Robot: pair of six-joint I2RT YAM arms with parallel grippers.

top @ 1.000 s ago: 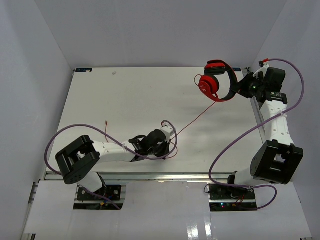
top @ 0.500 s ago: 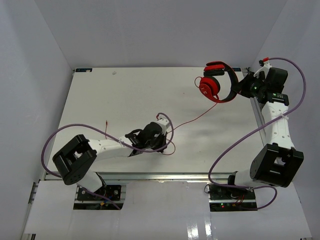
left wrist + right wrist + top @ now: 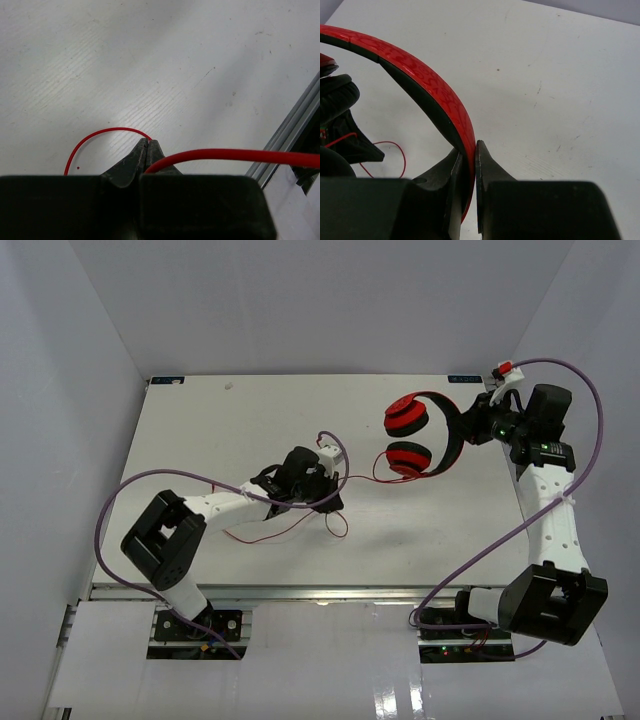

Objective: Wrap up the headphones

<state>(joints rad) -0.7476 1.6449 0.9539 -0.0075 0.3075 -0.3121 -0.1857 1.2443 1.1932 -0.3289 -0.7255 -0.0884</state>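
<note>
The red headphones (image 3: 412, 435) hang above the table at the back right, both ear cups facing left and the headband (image 3: 427, 87) arching right. My right gripper (image 3: 478, 428) is shut on the headband, which runs between its jaws (image 3: 469, 150). The thin red cord (image 3: 270, 535) runs from the lower ear cup to my left gripper (image 3: 330, 498) and loops over the table in front of the left arm. My left gripper (image 3: 148, 144) is shut on the cord (image 3: 235, 155), which comes out on both sides of the closed tips.
Thick purple cables (image 3: 130, 495) arc beside both arms. A metal rail (image 3: 292, 132) runs along the table's edge. The white table (image 3: 230, 430) is walled in by white panels on three sides.
The left gripper has carried the cord up and back, toward the table's middle. The right gripper has turned the headphones and brought them left; the once taut cord hangs slack in loops.
</note>
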